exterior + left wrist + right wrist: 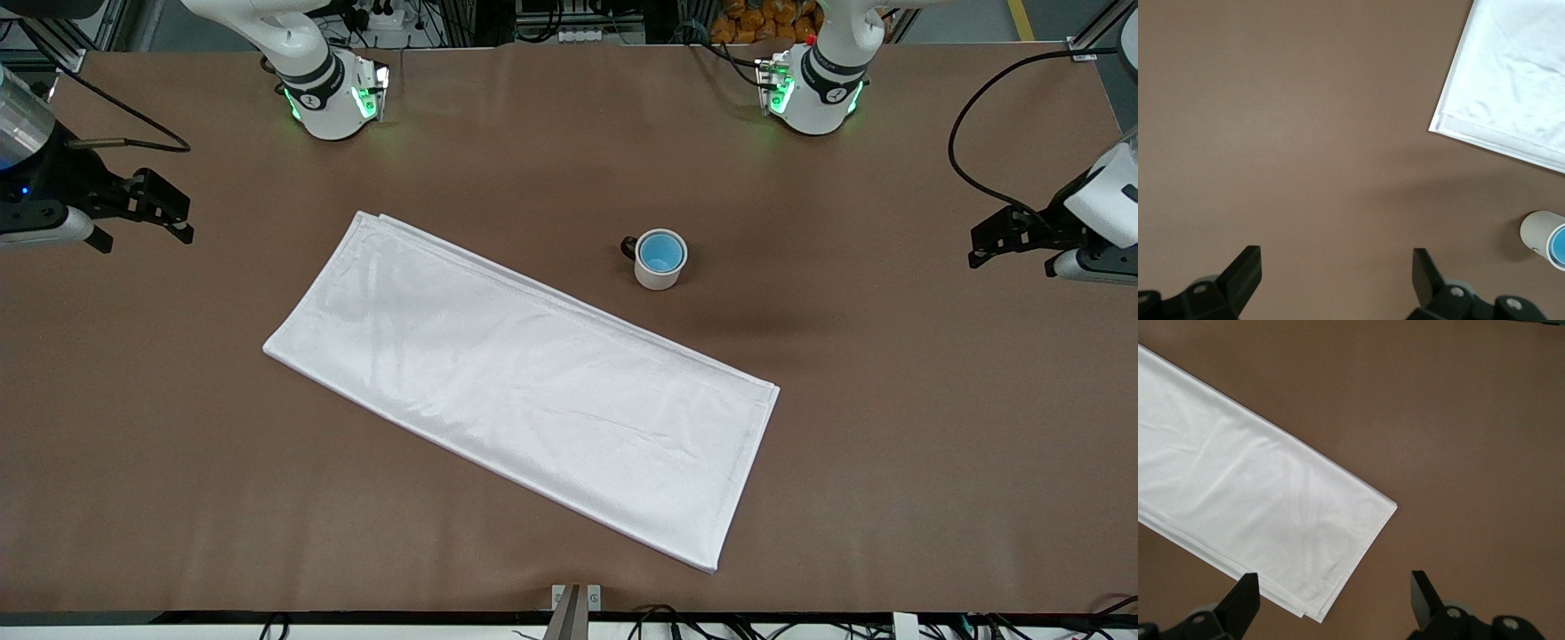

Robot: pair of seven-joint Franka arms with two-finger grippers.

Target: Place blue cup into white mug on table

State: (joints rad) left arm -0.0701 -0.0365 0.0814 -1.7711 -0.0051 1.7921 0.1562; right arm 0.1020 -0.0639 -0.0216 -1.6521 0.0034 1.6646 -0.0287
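Front view: the blue cup is being seen seated inside the white mug, which is standing upright on the brown counter, its black handle pointing toward the right arm's end; the placing step is being judged as done, with nothing left but keeping both arms clear. A folded white cloth is lying just beside the mug, nearer the front camera, without touching it. The left hand is being held over the left arm's end of the counter, well apart from the mug, and the right hand over the right arm's end; the left arm is moving and the right arm is waiting. Left wrist view: the left hand is being shown with fingers spread wide and nothing between them, bare counter under it; the mug with the cup's blue rim is showing at the picture's edge, close to a cloth corner. Right wrist view: the right hand is likewise being held wide and empty, over a cloth corner and bare counter. Ample open room is being noted around the mug on every side but the cloth's; any further move is being judged to call only for a retreat away from the mug, so that it is not being knocked.
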